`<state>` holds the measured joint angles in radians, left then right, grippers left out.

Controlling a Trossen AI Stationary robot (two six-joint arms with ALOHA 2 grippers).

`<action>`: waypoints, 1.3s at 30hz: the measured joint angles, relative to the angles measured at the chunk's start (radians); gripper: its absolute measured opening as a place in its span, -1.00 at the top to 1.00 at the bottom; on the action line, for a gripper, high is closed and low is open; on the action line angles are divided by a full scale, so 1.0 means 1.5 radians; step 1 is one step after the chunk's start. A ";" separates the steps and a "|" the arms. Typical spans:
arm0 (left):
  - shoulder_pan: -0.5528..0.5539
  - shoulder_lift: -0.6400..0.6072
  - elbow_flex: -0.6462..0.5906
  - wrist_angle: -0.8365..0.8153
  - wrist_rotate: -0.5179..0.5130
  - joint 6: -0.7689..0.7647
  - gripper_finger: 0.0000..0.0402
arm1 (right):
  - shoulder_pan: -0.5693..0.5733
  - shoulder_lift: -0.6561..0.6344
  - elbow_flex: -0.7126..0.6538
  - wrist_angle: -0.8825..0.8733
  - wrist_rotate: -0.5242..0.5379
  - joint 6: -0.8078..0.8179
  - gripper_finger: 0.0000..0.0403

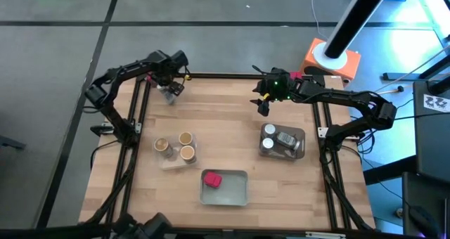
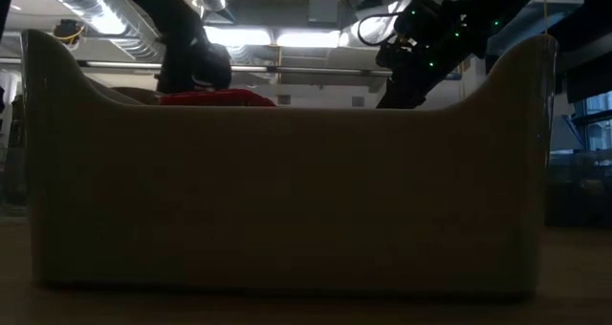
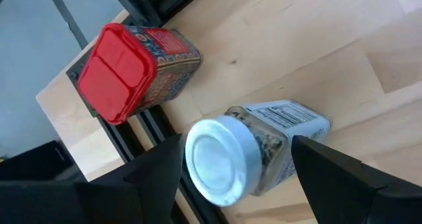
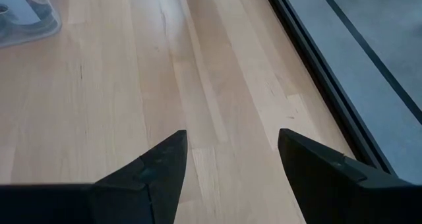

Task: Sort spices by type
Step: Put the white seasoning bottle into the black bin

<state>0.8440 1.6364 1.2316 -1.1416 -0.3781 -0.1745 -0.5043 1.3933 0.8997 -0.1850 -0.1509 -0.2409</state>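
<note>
Filling the low view, nearest the lens, is the pale wall of a shallow tray, with a red packet just showing over its rim.

From above, the left arm reaches to the desk's far left corner, its elbow out past the desk's left edge. The left gripper has its fingers spread on either side of a clear jar with a white lid; whether the pads press its sides cannot be told. That jar stands upright on the wood. Its label carries fine print too small to read. Just beside it lies a red-lidded tin with a patterned wrap, wording also illegible.

The right arm stretches in from the right edge, elbow bent. The right gripper hovers over bare wood near the far middle, fingers parted and holding nothing.

Three cork-coloured cylinders stand in the left tray. Clear jars with white lids sit in the right tray. The packet lies in the near middle tray.
</note>
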 joint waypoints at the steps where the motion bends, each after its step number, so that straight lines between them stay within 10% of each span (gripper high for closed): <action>1: 0.000 -0.003 0.000 -0.001 0.001 0.000 -0.32 | 0.000 0.000 0.000 0.000 0.000 0.000 -0.19; 16: -0.028 -0.018 -0.001 0.001 0.038 0.006 -0.32 | 0.000 0.000 0.000 0.003 0.000 -0.001 -0.19; 39: -0.070 -0.019 -0.141 0.090 -0.068 0.497 -0.32 | 0.000 0.000 0.000 0.003 0.000 -0.002 -0.19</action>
<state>0.7386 1.6081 1.0196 -1.0065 -0.4801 0.5708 -0.5041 1.3933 0.8997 -0.1806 -0.1513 -0.2440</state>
